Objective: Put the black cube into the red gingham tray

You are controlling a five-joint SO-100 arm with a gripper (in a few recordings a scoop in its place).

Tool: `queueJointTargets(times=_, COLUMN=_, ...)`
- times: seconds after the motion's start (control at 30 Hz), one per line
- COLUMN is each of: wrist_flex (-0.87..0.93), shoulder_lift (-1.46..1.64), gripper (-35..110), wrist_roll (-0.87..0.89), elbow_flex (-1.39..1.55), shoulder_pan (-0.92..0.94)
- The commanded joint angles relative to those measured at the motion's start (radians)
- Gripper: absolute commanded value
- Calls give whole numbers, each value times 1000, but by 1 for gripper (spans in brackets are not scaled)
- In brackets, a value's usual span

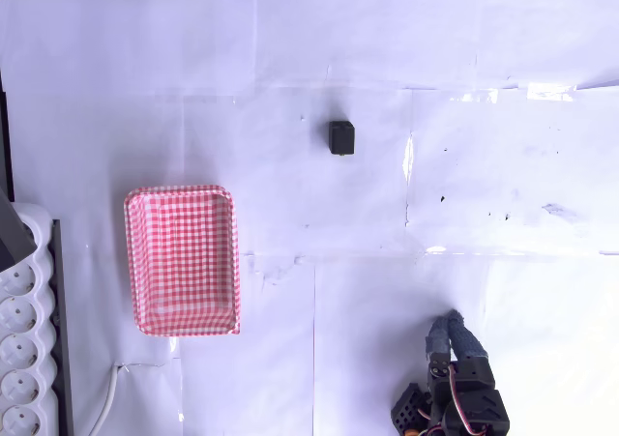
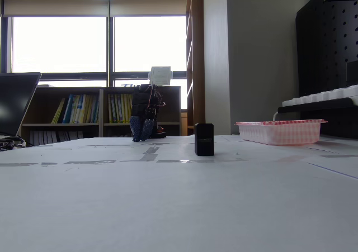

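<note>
On white table (image 1: 503, 117), overhead view: black cube (image 1: 340, 137) sits alone upper-centre, open surface on all sides. Red gingham tray (image 1: 181, 259) left of centre, well apart from cube, near power strip (image 1: 24, 359) at left edge. Gripper (image 1: 451, 332) at bottom edge, tips pressed together, holding nothing, well apart from cube.

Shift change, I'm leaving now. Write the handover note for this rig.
Pincer: low near the table's bottom edge in the overhead view, holding nothing; open or shut cannot be told.
Cube: on the table, untouched, above and left of the pincer, apart from it.
Tray: empty, left of the cube beside the power strip.
Done: nothing.
Left: reach, grasp the cube, carry it over, drop it in the tray.
</note>
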Motion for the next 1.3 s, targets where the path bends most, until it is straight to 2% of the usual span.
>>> queueJointTargets(times=0.0, wrist_flex=57, shoulder_lift=-14, gripper=0, wrist_roll=18, elbow_flex=11, shoulder_pan=-20)
queueJointTargets(times=1.1, wrist_flex=57, shoulder_lift=-14, gripper=1, wrist_roll=17, elbow_flex=11, shoulder_pan=-34)
queueJointTargets(times=1.13, wrist_flex=46, shoulder_lift=-11, gripper=1, wrist_roll=72, elbow_flex=11, shoulder_pan=-48)
queueJointTargets(times=1.17, wrist_flex=-26, shoulder_lift=32, gripper=1, wrist_roll=224, elbow_flex=11, shoulder_pan=-57)
queueJointTargets(times=1.2, wrist_flex=-144, shoulder_lift=115, gripper=1, wrist_roll=230, elbow_flex=14, shoulder_pan=-69)
queueJointTargets(times=1.27, wrist_flex=-494, shoulder_lift=351, gripper=3, wrist_roll=130, elbow_flex=32, shoulder_pan=-114)
